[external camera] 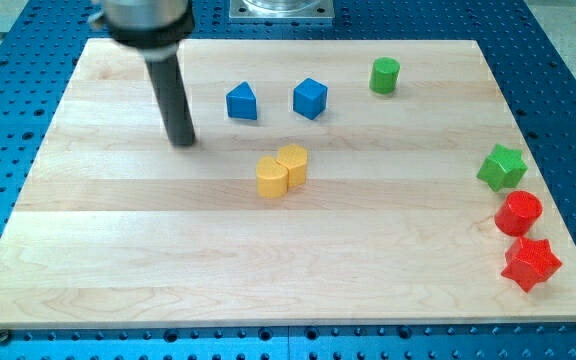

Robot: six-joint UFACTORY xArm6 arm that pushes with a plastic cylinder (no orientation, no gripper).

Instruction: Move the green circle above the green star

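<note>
The green circle (pixel 385 75) stands near the view's top, right of centre. The green star (pixel 502 167) sits near the board's right edge, lower and further right than the circle. My tip (pixel 182 141) rests on the board in the upper left, left of the blue blocks and far from both green blocks.
A blue triangle (pixel 241 102) and a blue cube (pixel 310 97) sit at the upper middle. Two yellow blocks (pixel 282 170) touch each other at the centre. A red circle (pixel 518 212) and a red star (pixel 531 263) lie below the green star. The wooden board (pixel 118 260) lies on a blue perforated table.
</note>
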